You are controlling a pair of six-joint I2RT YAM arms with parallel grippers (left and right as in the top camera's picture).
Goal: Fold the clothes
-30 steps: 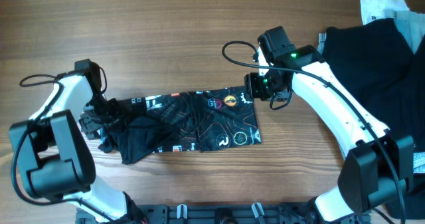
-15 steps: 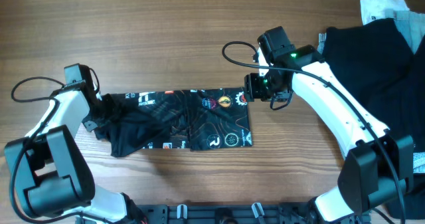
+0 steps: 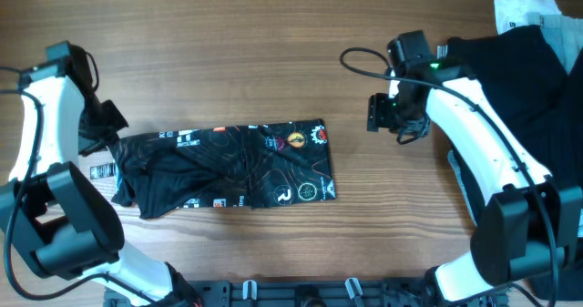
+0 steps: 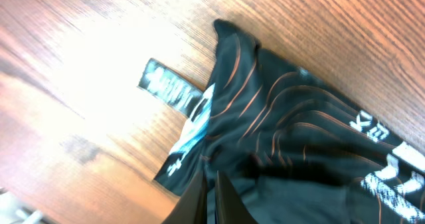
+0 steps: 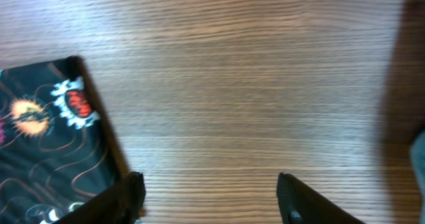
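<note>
Overhead: the black T-shirt is lying flat as a long folded band across the table, left of centre. The left tool is hanging at its far-left end, and the right tool is hovering apart from its right edge. A dark clothes pile is sitting far right.

Left wrist: the tool's tips are pressing together just over the shirt's edge; I cannot tell whether any cloth is pinched. A label is poking out onto the wood.

Right wrist: the fingers are spreading wide over bare table, gripping nothing, with the shirt's patched corner lying to the left.
</note>
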